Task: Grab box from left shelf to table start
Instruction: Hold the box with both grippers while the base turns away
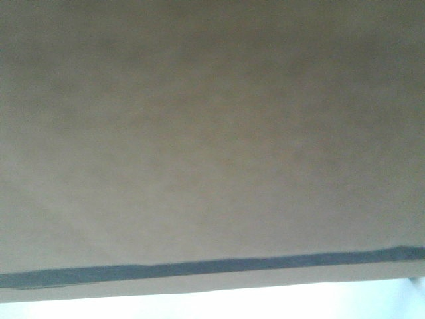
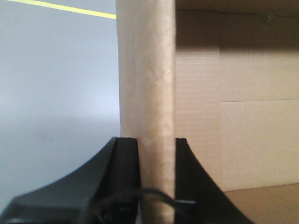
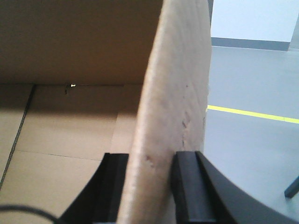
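Box (image 1: pixel 212 133) of brown cardboard fills the front view, close against the camera, with a dark stripe (image 1: pixel 199 269) near its lower edge. The left gripper (image 2: pixel 156 142) pinches one upright wall between black fingers. The right gripper (image 3: pixel 149 158) clamps another wall likewise. Grey floor (image 3: pixel 252 84) with a yellow line (image 3: pixel 252 113) lies beyond.

Grey floor (image 3: pixel 243 154) (yellow line (image 3: pixel 252 113) across)

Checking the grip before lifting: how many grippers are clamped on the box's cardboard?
2. The left gripper clamps an upright wall of the box; the right gripper clamps another wall, each seen in its own wrist view.
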{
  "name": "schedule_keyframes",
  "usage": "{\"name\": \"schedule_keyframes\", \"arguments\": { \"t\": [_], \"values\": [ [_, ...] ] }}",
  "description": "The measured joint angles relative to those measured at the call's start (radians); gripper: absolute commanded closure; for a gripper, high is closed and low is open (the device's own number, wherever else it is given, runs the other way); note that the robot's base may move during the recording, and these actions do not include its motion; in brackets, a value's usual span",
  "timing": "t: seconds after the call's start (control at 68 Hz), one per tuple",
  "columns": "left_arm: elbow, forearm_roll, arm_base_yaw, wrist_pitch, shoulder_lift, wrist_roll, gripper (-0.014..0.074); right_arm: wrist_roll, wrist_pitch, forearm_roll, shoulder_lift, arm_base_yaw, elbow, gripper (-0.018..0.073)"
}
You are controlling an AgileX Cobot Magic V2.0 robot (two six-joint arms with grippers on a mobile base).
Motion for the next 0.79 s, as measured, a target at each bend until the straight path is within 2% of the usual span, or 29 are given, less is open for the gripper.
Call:
{"name": "schedule_keyframes", "arguments": {
  "t": [0.795],
  "values": [
    [0.002,0.0,0.0,0.0,0.0,0.0,0.0696,0.0,0.0,0.002,0.0,0.0,0.0,0.05]
  ]
}}
